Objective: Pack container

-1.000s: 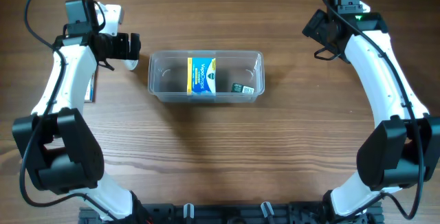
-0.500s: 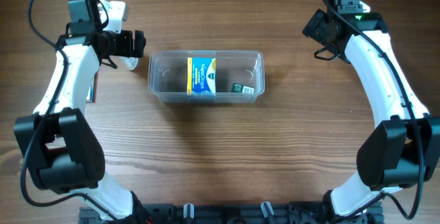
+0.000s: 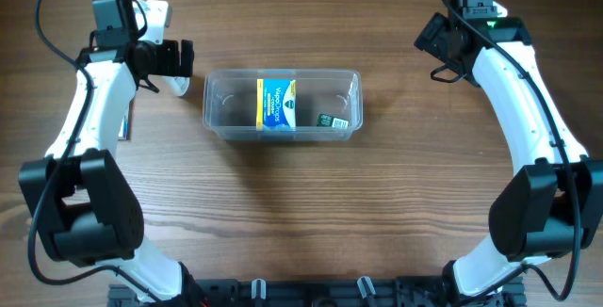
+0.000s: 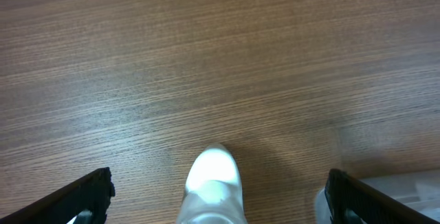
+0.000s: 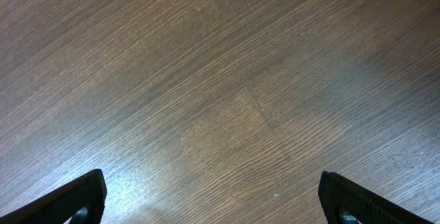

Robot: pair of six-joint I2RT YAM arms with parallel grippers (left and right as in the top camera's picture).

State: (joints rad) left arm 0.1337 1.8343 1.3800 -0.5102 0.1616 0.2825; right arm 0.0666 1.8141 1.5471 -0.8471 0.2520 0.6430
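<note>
The clear plastic container (image 3: 215, 109) sits in the middle of the table. It holds a blue and yellow box (image 3: 277, 104) and a small dark box (image 3: 332, 121). A white bottle (image 3: 178, 85) lies on the table just left of the container. In the left wrist view the bottle (image 4: 214, 186) lies between my fingers, touching neither. My left gripper (image 3: 173, 61) (image 4: 220, 183) is open above it. A corner of the container (image 4: 392, 189) shows at the lower right of that view. My right gripper (image 3: 441, 49) (image 5: 213, 183) is open and empty over bare wood at the far right.
A thin grey box (image 3: 123, 121) lies beside the left arm, left of the container. The table top is brown wood.
My left gripper shifted slightly right and then back left over the bottle. The bottle, the container and the right arm have not moved.
</note>
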